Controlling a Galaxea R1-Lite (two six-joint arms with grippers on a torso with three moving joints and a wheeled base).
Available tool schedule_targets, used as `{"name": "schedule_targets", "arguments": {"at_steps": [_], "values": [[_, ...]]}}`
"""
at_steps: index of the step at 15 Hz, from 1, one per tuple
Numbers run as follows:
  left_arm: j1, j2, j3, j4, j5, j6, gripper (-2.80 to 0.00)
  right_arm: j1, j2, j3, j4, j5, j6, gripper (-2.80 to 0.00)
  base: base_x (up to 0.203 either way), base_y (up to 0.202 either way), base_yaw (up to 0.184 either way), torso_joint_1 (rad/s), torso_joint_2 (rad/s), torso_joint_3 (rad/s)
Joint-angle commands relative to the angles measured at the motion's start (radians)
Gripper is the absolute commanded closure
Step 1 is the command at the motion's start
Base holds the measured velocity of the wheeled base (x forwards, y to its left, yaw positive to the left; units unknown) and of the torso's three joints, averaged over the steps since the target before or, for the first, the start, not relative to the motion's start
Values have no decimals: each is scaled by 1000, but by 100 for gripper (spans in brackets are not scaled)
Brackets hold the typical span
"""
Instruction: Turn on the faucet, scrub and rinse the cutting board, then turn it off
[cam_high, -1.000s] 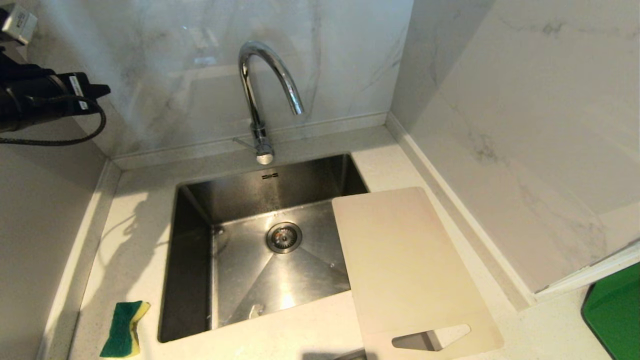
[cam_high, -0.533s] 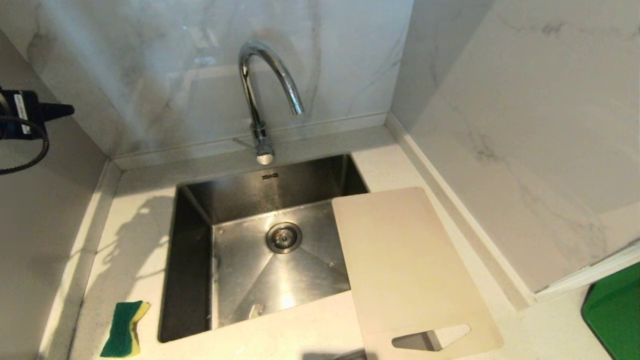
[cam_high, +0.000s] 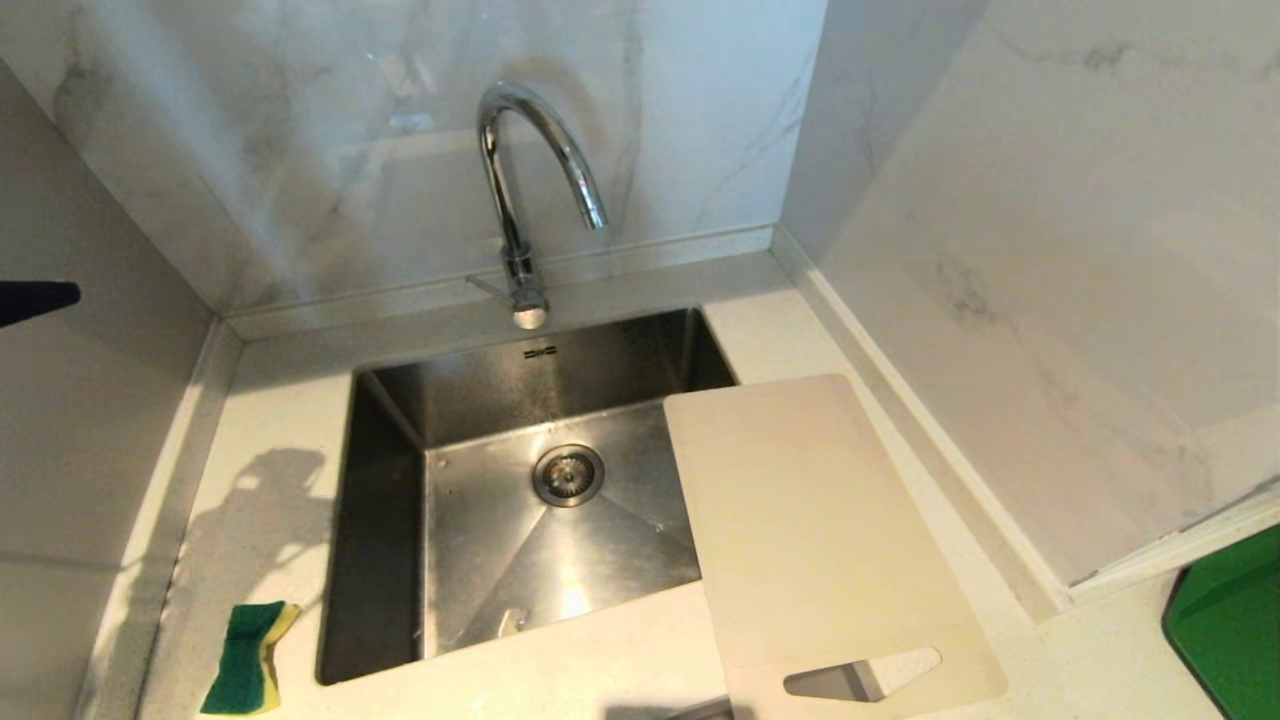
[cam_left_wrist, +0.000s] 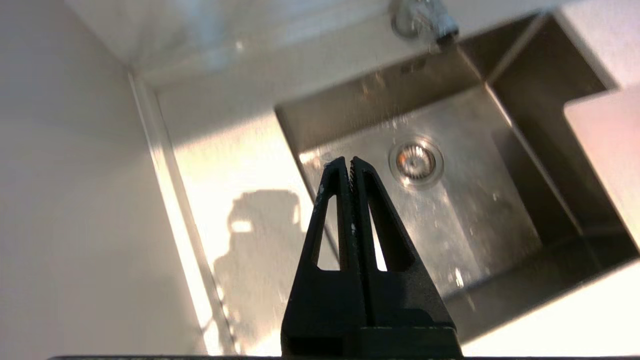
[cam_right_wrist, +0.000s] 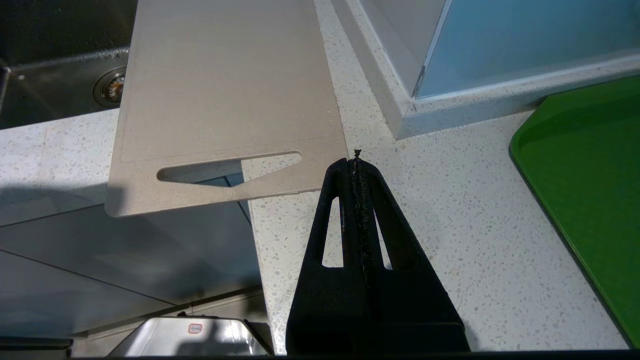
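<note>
The chrome gooseneck faucet (cam_high: 520, 190) stands behind the steel sink (cam_high: 400, 480), its thin lever (cam_high: 488, 288) at the base; no water runs. The cream cutting board (cam_high: 810, 530) lies flat over the sink's right rim and the counter, handle slot (cam_high: 862, 675) at the near end. My left gripper (cam_left_wrist: 348, 161) hangs shut and empty high over the sink's left edge; only its dark tip (cam_high: 40, 298) shows at the head view's left edge. My right gripper (cam_right_wrist: 356, 161) is shut and empty above the counter, just past the cutting board (cam_right_wrist: 225, 90) at its near corner.
A green and yellow sponge (cam_high: 245, 670) lies on the counter at the sink's front left. A bright green tray (cam_high: 1230, 620) sits at the right edge. Marble walls enclose the back, left and right. The drain (cam_high: 568, 474) sits mid-sink.
My left arm has drawn back out of the head view to the left and lower; only its tip still shows. Its shadow on the left counter has shifted nearer. Faucet, board and sponge are unmoved.
</note>
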Motion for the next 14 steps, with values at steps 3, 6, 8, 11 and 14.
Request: {"name": "schedule_targets", "arguments": {"at_steps": [3,6,8,11,14], "values": [[4,-106,120,35,-24,-4,0,0,0,0,0,0,0,0,0,0,0,0,0,0],[14,-160,211,43,-57,-9,0,0,0,0,0,0,0,0,0,0,0,0,0,0],[26,-188,263,43,-86,-9,0,0,0,1,0,0,0,0,0,0,0,0,0,0],[29,-225,351,33,-99,-9,0,0,0,1,0,0,0,0,0,0,0,0,0,0],[38,-231,505,-87,-102,-9,0,0,0,0,0,0,0,0,0,0,0,0,0,0]]}}
